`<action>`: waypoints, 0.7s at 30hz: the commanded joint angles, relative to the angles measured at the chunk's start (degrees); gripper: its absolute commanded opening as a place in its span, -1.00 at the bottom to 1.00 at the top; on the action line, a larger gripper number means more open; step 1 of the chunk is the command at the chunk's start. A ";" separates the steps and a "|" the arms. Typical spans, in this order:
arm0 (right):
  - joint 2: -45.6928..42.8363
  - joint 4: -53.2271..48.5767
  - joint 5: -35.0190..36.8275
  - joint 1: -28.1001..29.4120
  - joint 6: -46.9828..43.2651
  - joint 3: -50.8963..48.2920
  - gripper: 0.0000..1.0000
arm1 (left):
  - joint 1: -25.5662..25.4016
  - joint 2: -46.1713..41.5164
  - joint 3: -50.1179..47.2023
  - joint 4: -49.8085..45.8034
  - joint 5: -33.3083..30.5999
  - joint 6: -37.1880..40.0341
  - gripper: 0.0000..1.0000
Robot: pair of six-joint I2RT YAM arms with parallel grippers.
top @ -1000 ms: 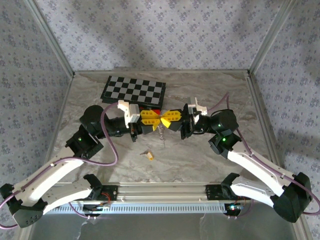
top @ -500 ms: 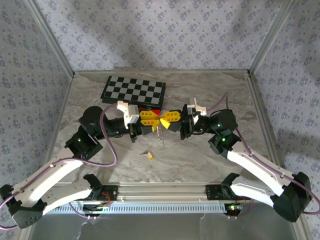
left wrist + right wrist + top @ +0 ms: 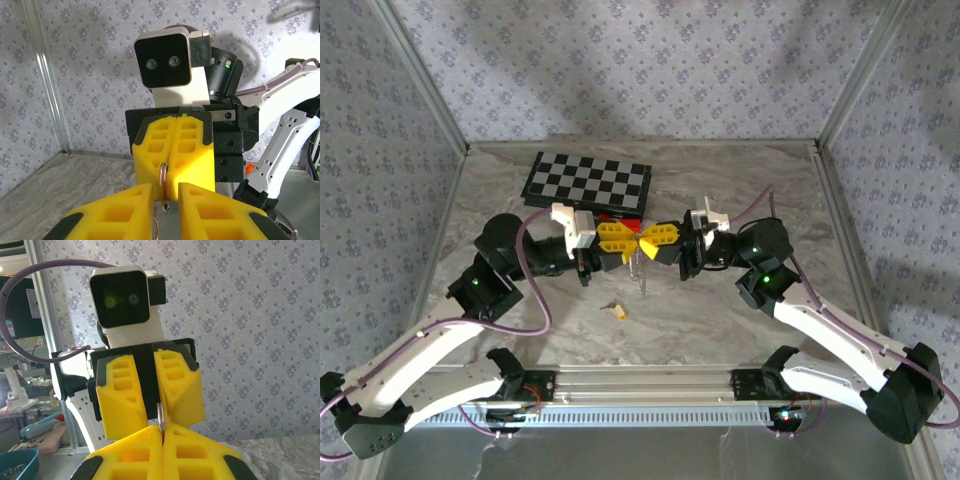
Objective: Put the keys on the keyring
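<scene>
My two grippers meet tip to tip above the middle of the table. The right gripper [image 3: 162, 429] is shut on the keyring [image 3: 161, 416], a thin pale ring seen edge-on. In the left wrist view the ring [image 3: 163, 175] sticks out of the right gripper's closed fingers [image 3: 190, 155]. The left gripper [image 3: 165, 202] is slightly open around the ring, with no key between its fingers. From above, the keyring's pale tangle [image 3: 639, 264] hangs below the left gripper [image 3: 628, 240] and right gripper [image 3: 645, 245]. Another key [image 3: 618, 310] with a yellow-orange head lies on the table in front.
A black-and-white chessboard [image 3: 587, 181] lies at the back left. A red block [image 3: 628, 221] peeks out just behind the grippers. The marble tabletop [image 3: 720, 180] is walled on three sides by patterned panels and metal posts.
Both grippers have drifted slightly to the left while staying tip to tip. The hanging tangle has swung a little. The grips and the key on the table are unchanged.
</scene>
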 commanded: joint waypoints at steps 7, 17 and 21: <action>-0.20 1.19 -1.18 0.34 -0.72 -0.55 -1.00 | -0.33 -0.49 1.06 0.65 0.11 0.90 -0.83; -3.43 -17.73 2.05 0.55 -12.36 2.57 -0.50 | -0.27 -0.47 4.29 -8.07 -1.10 6.17 -1.00; -6.10 -35.23 5.92 0.80 -23.43 6.96 -0.36 | -0.20 0.90 8.26 -16.73 -2.24 10.85 -1.00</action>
